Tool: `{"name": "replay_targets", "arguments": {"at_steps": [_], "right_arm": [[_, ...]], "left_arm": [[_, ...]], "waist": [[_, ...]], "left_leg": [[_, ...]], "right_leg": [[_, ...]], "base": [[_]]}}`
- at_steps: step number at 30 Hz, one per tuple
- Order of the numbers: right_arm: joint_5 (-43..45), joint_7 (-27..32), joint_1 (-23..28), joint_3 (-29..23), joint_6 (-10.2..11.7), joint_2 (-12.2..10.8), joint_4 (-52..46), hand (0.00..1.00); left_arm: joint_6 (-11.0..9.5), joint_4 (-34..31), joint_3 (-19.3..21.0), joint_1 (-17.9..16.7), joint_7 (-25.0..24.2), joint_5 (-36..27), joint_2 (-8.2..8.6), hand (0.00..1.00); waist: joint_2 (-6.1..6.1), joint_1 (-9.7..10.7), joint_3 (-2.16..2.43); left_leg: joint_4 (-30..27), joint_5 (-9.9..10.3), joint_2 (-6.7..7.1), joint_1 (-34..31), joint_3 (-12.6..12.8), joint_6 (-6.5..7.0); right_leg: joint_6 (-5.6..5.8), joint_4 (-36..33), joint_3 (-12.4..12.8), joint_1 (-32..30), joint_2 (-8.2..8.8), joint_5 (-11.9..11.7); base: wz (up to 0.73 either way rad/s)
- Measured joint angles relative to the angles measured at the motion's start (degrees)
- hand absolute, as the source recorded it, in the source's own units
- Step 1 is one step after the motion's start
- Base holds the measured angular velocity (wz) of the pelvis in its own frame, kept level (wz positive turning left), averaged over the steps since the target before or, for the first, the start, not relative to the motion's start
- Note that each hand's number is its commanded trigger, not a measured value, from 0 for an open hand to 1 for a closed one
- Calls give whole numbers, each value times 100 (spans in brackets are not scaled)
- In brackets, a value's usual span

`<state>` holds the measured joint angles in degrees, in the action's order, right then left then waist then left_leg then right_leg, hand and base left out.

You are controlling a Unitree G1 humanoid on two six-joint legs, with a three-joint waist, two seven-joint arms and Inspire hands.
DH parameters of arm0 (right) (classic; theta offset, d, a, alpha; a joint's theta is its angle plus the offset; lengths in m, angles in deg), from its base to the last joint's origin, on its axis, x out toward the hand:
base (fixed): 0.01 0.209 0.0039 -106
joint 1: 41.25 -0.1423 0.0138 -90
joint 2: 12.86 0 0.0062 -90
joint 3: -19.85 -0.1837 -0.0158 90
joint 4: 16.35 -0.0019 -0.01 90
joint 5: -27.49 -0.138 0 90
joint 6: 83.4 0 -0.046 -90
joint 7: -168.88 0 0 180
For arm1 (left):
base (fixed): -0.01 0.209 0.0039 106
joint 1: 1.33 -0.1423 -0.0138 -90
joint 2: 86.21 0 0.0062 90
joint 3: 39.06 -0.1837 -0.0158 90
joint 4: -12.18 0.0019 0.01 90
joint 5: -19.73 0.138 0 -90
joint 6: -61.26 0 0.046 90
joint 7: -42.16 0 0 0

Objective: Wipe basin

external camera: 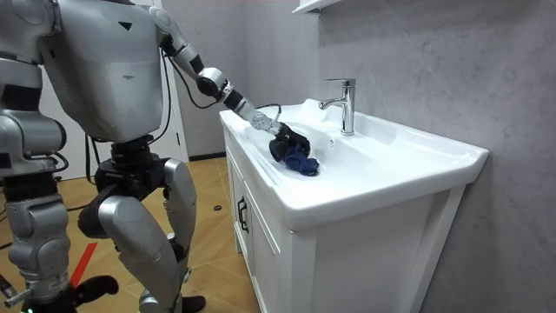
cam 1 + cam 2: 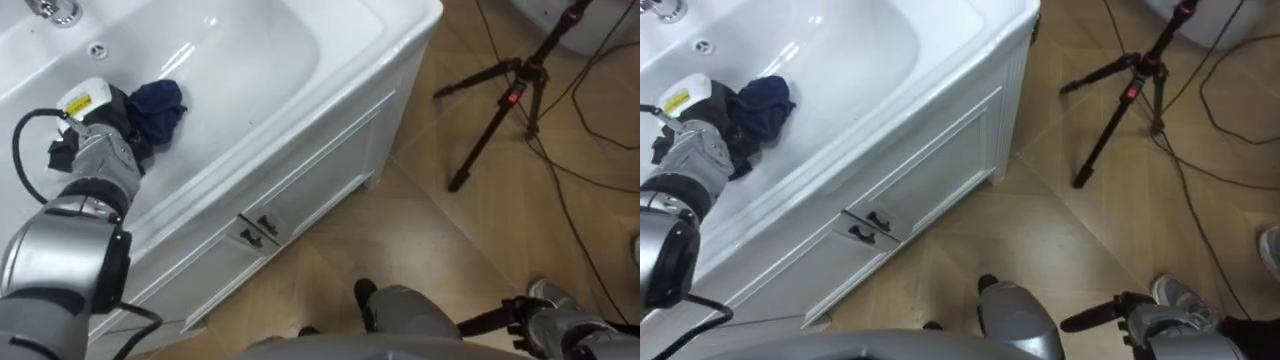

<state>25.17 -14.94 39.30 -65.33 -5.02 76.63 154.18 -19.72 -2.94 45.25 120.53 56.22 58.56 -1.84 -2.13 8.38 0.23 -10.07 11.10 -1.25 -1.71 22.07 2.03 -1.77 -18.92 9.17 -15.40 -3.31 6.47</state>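
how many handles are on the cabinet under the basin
2. One dark handle and a second handle sit side by side on the front of the cabinet, below the basin. Others may be hidden out of view.

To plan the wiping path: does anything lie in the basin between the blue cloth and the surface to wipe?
Nothing visible does. The left hand is at the blue cloth inside the basin; the white surface around is bare.

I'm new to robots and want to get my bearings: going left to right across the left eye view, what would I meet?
left hand → blue cloth → cabinet handles → tripod
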Motion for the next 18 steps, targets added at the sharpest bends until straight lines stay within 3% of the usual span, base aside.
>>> {"name": "replay_targets", "arguments": {"at_steps": [8,9,11,12,18], "right_arm": [[-47,-15,3,-114,-57,-10,2,0],[-57,-15,8,-109,-78,-12,1,0],[-57,0,33,-130,-101,-13,-19,0],[-30,4,110,-155,-98,-16,-76,0],[188,23,303,-401,-99,-3,-70,0]], "left_arm": [[0,-9,572,-284,-151,-1,-51,100],[0,-11,569,-314,-190,-1,-53,100],[-10,-90,611,-444,-201,1,-52,100],[-36,-111,748,-538,-200,6,-53,100],[-196,-220,1447,-829,-198,7,-52,100]], "waist": [[-30,-392,24],[-41,-387,44],[-41,-407,67],[-46,-434,101],[-41,-553,140]], "left_leg": [[69,-20,-22,212,-288,-103],[75,-12,-36,216,-368,-118],[100,-17,-51,302,-415,-154],[109,-7,-94,371,-417,-187],[62,15,-146,557,-757,-271]], "right_leg": [[-32,59,-195,304,-22,21],[-33,109,-267,380,-19,14],[-74,174,-307,495,-44,-7],[-127,236,-315,590,-79,-34],[-287,238,-382,809,-167,52]], "base": [[13],[18],[12],[0],[0]]}}
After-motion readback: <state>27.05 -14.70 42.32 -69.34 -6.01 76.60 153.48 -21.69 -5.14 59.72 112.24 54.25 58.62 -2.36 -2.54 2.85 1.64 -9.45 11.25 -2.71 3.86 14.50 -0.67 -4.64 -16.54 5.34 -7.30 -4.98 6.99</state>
